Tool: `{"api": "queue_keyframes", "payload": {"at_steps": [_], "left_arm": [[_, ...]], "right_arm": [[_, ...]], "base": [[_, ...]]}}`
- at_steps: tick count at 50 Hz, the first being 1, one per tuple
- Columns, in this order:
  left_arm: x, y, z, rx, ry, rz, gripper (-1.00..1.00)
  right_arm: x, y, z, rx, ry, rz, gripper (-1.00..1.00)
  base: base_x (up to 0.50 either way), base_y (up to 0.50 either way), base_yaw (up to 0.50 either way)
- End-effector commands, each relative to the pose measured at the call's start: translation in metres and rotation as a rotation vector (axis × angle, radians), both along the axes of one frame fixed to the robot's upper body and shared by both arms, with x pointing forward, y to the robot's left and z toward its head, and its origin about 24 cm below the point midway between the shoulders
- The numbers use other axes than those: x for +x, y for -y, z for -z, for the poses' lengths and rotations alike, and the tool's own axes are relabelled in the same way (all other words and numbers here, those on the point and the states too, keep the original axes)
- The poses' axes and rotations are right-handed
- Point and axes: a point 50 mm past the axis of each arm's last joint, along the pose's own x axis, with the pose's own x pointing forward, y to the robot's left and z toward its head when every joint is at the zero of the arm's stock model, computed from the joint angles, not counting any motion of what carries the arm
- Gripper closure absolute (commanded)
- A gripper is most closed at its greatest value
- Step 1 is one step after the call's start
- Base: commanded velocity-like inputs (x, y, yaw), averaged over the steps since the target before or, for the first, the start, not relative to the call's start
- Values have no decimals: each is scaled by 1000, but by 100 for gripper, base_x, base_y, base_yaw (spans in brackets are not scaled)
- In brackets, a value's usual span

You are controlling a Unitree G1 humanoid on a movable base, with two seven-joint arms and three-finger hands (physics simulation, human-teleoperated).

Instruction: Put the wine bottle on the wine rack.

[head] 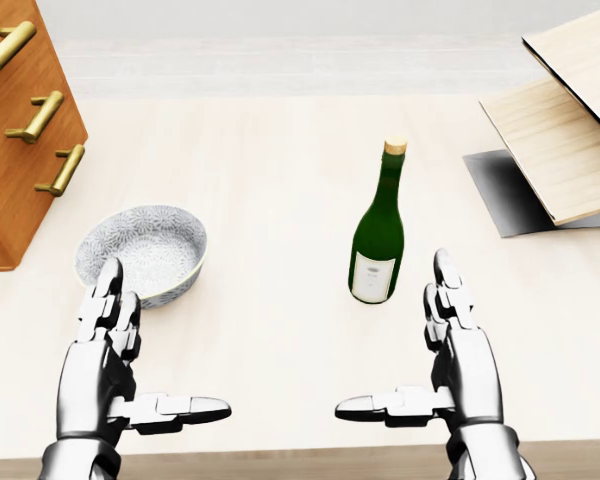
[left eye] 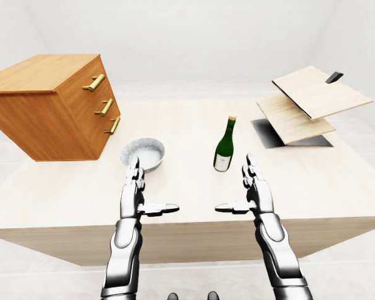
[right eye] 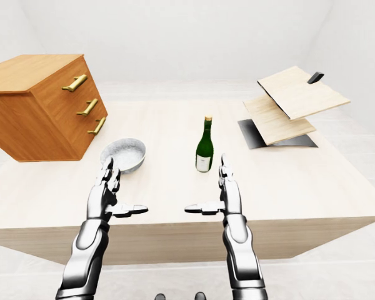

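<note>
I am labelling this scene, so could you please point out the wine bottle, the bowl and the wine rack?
wine bottle (head: 378, 240): head view, on its green body above the label.
bowl (head: 140, 250): head view, on its patterned inner wall.
wine rack (left eye: 322, 92): left-eye view, on its upper wooden board.

Table (left eye: 194, 119): bottle (head: 378, 245), bowl (head: 145, 250), drawers (left eye: 53, 106), rack (left eye: 309, 103).

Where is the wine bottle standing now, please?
In the head view the wine bottle stands upright on the table, right of centre, just above the right robot hand, with the bowl to its left.
</note>
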Motion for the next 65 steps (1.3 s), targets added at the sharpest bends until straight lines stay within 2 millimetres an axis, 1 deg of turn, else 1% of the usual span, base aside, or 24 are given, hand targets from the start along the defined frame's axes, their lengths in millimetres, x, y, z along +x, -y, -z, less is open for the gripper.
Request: {"api": "queue_keyframes", "payload": {"at_steps": [1,6,12,13,16,17,18,19,26,28,29,36,40,45,54,58,65], "left_arm": [[2,-2,-5,35,-22,14,-100],[-1,-6,-17,24,29,-2,-100],[-6,-10,-25,23,60,-31,-100],[-6,-10,-24,47,56,-32,-100],[-8,-9,-29,37,80,-24,-100],[-10,-10,-33,40,92,-25,-100],[-12,-10,-40,42,123,-29,-100],[-12,-10,-40,42,124,-29,-100],[-21,-11,-64,50,228,-30,-100],[-21,-11,-67,49,240,-30,-100],[-24,-11,-75,56,275,-36,-100],[-30,-13,-87,61,331,-43,-100],[-30,-12,-88,59,334,-41,-100],[-28,-14,-86,56,328,-47,-100],[-24,-13,-79,53,293,-46,-100],[-23,-13,-71,43,262,-51,-100],[-23,-14,-72,41,265,-52,-100]], "right_arm": [[2,4,-4,13,19,-6,-100],[-3,4,-12,10,32,-4,-100],[-8,2,-17,-6,42,-8,-100],[-8,3,-18,-4,42,-8,-100],[-8,4,-23,-1,54,-4,-100],[-8,4,-28,2,77,-3,-100],[-9,5,-31,4,90,-2,-100],[-9,5,-31,4,91,-2,-100],[-12,6,-49,4,165,-3,-100],[-13,6,-50,4,171,-2,-100],[-14,6,-54,10,189,-5,-100],[-17,7,-63,22,232,-1,-100],[-18,6,-70,28,262,-9,-100],[-18,4,-74,29,279,-22,-100],[-19,3,-75,28,281,-31,-100],[-20,3,-75,31,281,-31,-100],[-21,3,-77,37,292,-34,-100]], "base": [[0,0,0],[0,0,0],[0,0,0],[0,0,0],[0,0,0],[0,0,0],[0,0,0],[0,0,0],[0,0,0],[0,0,0],[0,0,0],[0,0,0],[0,0,0],[0,0,0],[0,-48,0],[0,-50,0],[0,-50,0]]}}
